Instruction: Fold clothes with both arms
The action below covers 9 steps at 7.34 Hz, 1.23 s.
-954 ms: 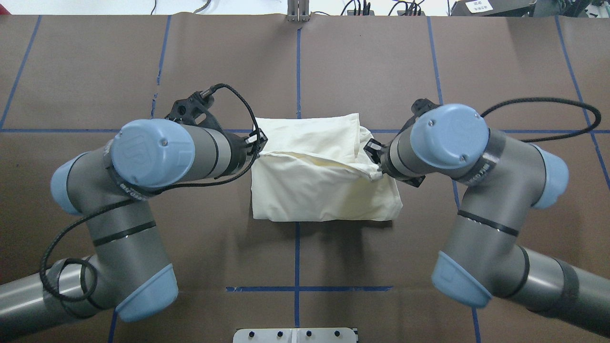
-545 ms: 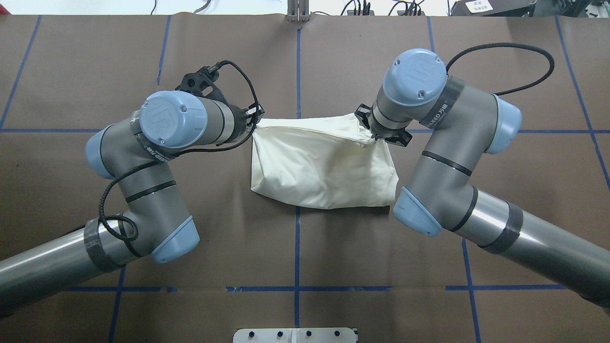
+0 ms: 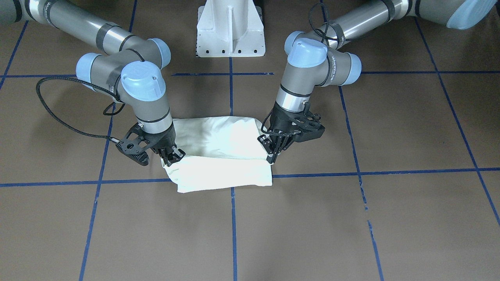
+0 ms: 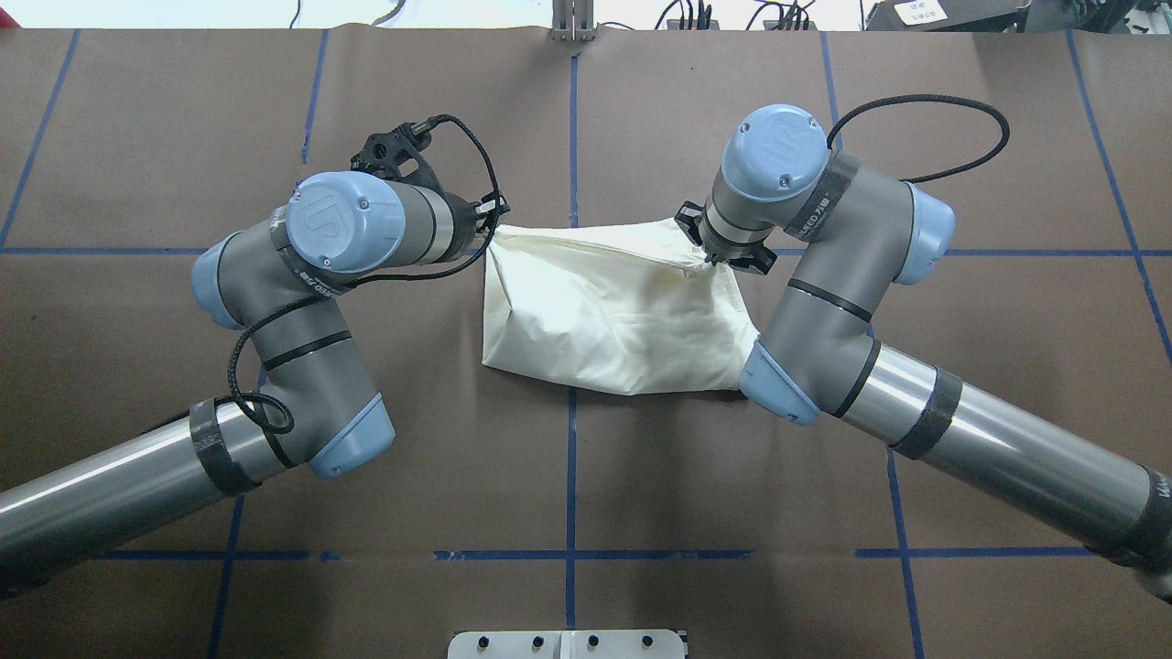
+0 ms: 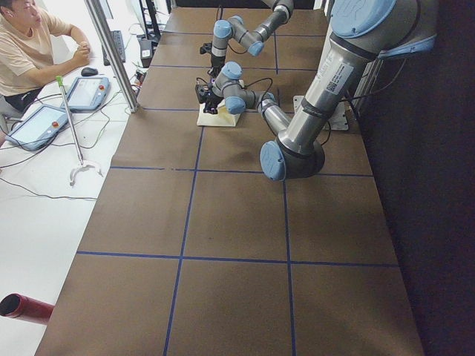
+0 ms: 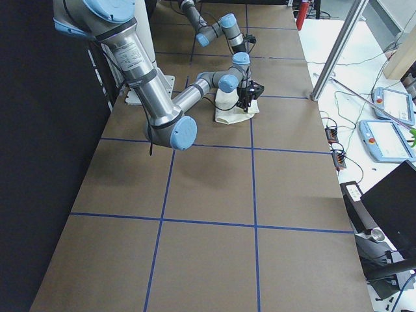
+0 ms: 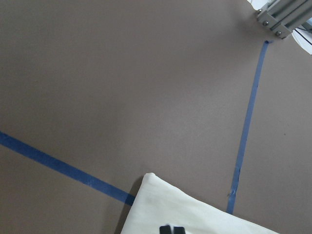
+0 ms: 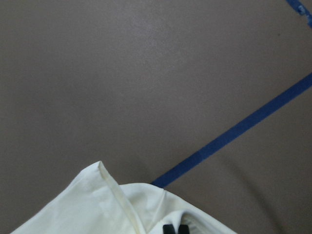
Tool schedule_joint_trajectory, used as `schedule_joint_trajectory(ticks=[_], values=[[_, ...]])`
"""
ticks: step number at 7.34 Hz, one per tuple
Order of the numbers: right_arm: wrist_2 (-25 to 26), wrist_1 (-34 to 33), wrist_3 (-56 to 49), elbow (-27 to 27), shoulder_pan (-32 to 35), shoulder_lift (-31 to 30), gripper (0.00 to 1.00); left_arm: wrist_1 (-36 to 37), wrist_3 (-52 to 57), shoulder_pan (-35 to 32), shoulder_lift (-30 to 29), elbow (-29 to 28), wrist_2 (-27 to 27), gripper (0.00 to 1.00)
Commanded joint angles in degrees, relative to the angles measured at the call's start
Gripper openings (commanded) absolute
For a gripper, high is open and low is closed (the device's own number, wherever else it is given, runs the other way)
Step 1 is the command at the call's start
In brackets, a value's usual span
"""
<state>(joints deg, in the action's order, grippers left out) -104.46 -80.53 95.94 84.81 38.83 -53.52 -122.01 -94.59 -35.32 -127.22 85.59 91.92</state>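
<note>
The cream shirt point(image 4: 613, 311) lies folded into a compact bundle at the table's middle, with its print hidden. It also shows in the front-facing view point(image 3: 222, 156). My left gripper point(image 4: 490, 224) is shut on the bundle's far left corner. The left wrist view shows the closed fingertips point(image 7: 172, 229) pinching cloth. My right gripper point(image 4: 705, 252) is shut on the far right corner, and its closed fingertips point(image 8: 175, 228) pinch cloth beside a hem. In the front-facing view the left gripper point(image 3: 273, 154) is on the right and the right gripper point(image 3: 174, 156) on the left. Both are low over the table.
The brown table cover carries a grid of blue tape lines point(image 4: 572, 458). The white pedestal point(image 3: 230, 31) stands on the robot's side. A metal bracket point(image 4: 572, 23) sits at the far edge. An operator point(image 5: 30, 44) sits beyond the table's far side with tablets.
Both grippers have carried the held cloth edge away from the robot, over the bundle to its far side. The bundle's near edge has pulled slightly farther away. Both arms have stretched forward.
</note>
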Motion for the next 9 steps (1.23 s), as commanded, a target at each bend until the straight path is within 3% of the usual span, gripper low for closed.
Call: schedule_joint_trajectory(ticks=[1, 2, 3, 4, 5, 6, 9], values=[[0.05, 4.4, -0.22, -3.68, -0.07, 0.08, 0.13, -7.24, 1.69, -2.64, -0.4, -0.69, 0.88, 0.47], [0.05, 4.59, -0.31, -4.3, -0.42, 0.08, 0.19, -9.54, 1.52, -3.09, 0.3, 0.36, 4.02, 0.47], [-0.04, 4.59, -0.14, -4.05, -0.42, 0.17, 0.18, -10.26, 1.52, -3.09, 2.57, 1.24, 4.75, 0.41], [-0.04, 4.68, -0.22, -3.7, -0.42, 0.17, 0.07, -11.57, 1.69, -3.0, 4.94, 1.33, 4.85, 0.05], [-0.04, 4.68, -0.14, -3.69, -0.42, 0.61, 0.0, -19.33, 1.69, -2.22, 8.62, 0.2, 4.85, 0.0], [-0.04, 4.68, -0.22, -3.69, -0.42, 0.79, 0.0, -24.45, 1.26, -1.69, 8.57, -2.33, 4.93, 0.0], [-0.04, 4.68, -0.93, -3.69, -0.42, 0.96, 0.0, -26.25, -0.93, 2.07, 7.95, -3.5, 6.87, 0.0]])
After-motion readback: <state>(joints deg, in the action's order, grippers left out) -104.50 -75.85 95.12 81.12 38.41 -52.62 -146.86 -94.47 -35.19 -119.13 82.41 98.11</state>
